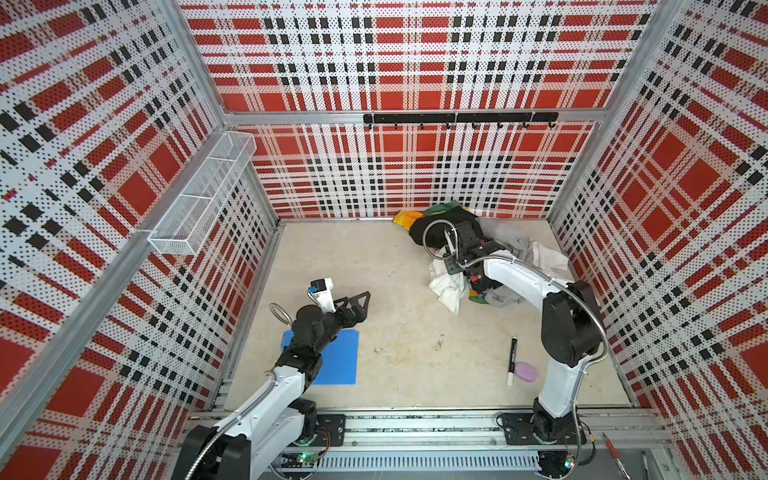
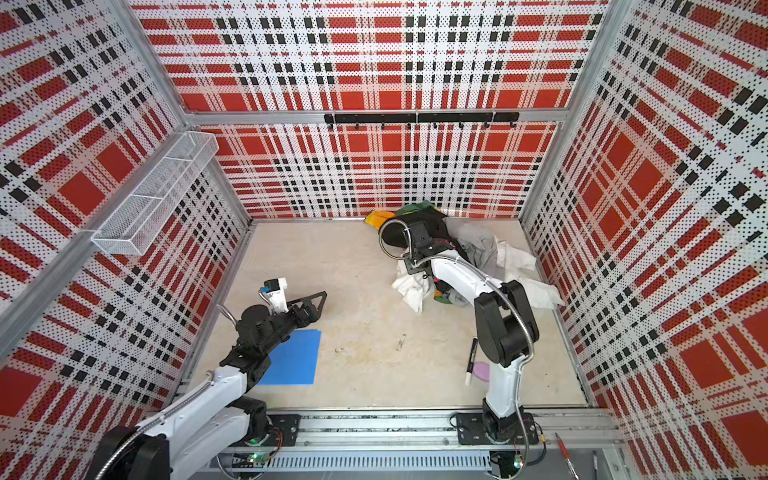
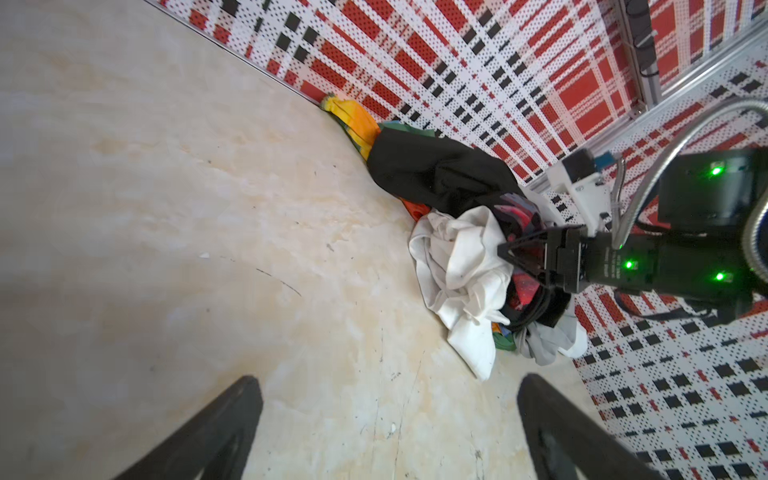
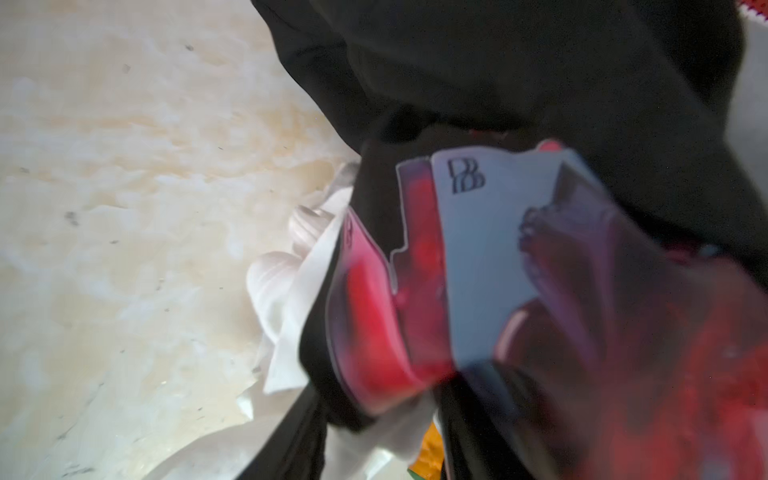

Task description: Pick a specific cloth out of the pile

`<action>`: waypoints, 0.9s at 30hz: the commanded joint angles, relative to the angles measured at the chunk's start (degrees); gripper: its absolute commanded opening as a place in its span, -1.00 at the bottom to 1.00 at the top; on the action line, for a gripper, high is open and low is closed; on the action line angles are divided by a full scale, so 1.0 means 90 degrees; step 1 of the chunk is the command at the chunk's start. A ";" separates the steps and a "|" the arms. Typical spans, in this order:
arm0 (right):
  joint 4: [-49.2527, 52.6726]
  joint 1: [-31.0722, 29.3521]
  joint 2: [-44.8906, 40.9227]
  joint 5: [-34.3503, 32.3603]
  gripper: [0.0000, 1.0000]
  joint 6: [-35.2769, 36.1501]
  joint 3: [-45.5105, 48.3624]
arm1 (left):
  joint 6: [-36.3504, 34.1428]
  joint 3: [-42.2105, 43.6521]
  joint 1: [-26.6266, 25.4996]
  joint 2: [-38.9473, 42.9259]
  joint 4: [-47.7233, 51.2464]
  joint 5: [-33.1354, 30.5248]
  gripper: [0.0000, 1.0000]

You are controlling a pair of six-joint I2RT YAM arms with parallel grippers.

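The cloth [image 1: 448, 286] is a crumpled bunch of plain, thin white fabric, folded over itself in soft creases. It lies on the counter [image 1: 395, 270] at the edge of the pile [image 1: 513, 245] that faces the left jaws. The right jaws are down in the pile with their tips right at the white bunch, beside a red-patterned cloth [image 3: 519, 216]. Whether they are clenched on any fabric cannot be told. A black garment [image 1: 428, 235] lies just beyond them. The left jaws are released, spread wide with nothing between them. They point toward the cloth, well apart from it.
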State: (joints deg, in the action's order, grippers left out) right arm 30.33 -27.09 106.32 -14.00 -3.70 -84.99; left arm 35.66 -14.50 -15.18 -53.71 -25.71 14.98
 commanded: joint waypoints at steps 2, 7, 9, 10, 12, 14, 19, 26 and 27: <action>-0.0581 0.0002 -0.0695 0.0448 0.25 -0.0192 0.0213 | -0.0154 -0.0316 -0.0236 -0.0188 -0.0285 -0.0127 0.98; -0.0759 0.0007 -0.1433 0.0661 0.74 -0.0324 0.0669 | -0.0169 -0.0458 -0.0329 -0.0368 -0.0315 -0.0084 0.98; -0.0994 0.0002 -0.1902 0.0766 0.89 -0.0391 0.1004 | -0.0198 -0.0526 -0.0400 -0.0434 -0.0315 -0.0058 0.99; -0.1119 0.0002 -0.2150 0.0784 0.97 -0.0423 0.1196 | -0.0211 -0.0555 -0.0439 -0.0479 -0.0312 -0.0044 0.99; -0.1401 0.0010 -0.2670 0.0764 1.00 -0.0486 0.1655 | -0.0247 -0.0639 -0.0546 -0.0568 -0.0314 -0.0031 0.99; -0.1635 0.0002 -0.3147 0.0752 1.00 -0.0523 0.2127 | -0.0292 -0.0720 -0.0652 -0.0659 -0.0308 0.0000 0.98; -0.1845 0.0009 -0.4410 0.0543 1.00 -0.0814 0.3193 | -0.0456 -0.1122 -0.0905 -0.1088 -0.0219 0.0132 0.98; -0.1746 0.0022 -0.6076 0.0427 1.00 -0.1494 0.4556 | -0.0710 -0.2471 -0.1511 -0.2405 0.0878 -0.0005 0.86; -0.1758 0.0022 -0.6316 0.0481 1.00 -0.1567 0.4750 | -0.0697 -0.2649 -0.1520 -0.2677 0.0927 0.0137 0.78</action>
State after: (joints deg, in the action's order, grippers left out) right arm 16.73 -26.96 53.67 -9.39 -14.02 -45.80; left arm 31.03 -34.98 -27.75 -74.28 -21.21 15.05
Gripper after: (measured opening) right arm 0.999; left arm 0.912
